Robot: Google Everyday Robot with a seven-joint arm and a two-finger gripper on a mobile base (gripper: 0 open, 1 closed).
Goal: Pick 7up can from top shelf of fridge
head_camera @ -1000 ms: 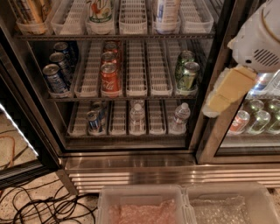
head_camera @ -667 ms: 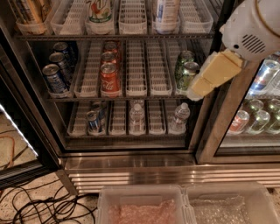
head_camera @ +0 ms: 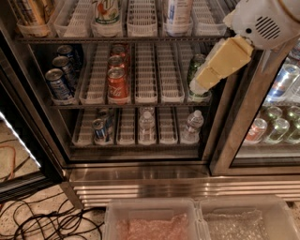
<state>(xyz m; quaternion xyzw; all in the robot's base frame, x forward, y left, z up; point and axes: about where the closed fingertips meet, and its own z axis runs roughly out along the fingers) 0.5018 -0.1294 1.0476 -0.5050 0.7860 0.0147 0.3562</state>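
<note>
Speckled floor (head_camera: 33,206) runs along the foot of the fridge (head_camera: 140,161), with black cables (head_camera: 51,222) looped across it at the left. Nearest to me sit two clear plastic bins (head_camera: 152,208) side by side, each holding something crinkled and pale. Above them is the ribbed steel base (head_camera: 154,187) of the cooler.

From the upper right the robot's white arm (head_camera: 262,23) reaches down, and its pale yellow gripper (head_camera: 206,79) slants toward the lower left. It hangs in front of the right end of the middle rack, covering part of the green cans (head_camera: 197,63). I cannot tell whether the jaws are open or closed; nothing is visibly held.

Inside, the lowest visible rack carries a small can (head_camera: 99,130) and two water bottles (head_camera: 146,124). The middle rack has blue cans (head_camera: 58,84) at the left and a red cola can (head_camera: 117,84) beside them.

Farthest up, the top shelf (head_camera: 140,40) is lined with white slotted trays. The 7up can (head_camera: 107,10) stands upright in a tray left of centre, cut off by the upper edge, well apart from the gripper, up and to its left. A white container with blue print (head_camera: 178,11) stands further right on that rack.

Behind the closed glass door (head_camera: 243,122) on the right more cans show dimly.
</note>
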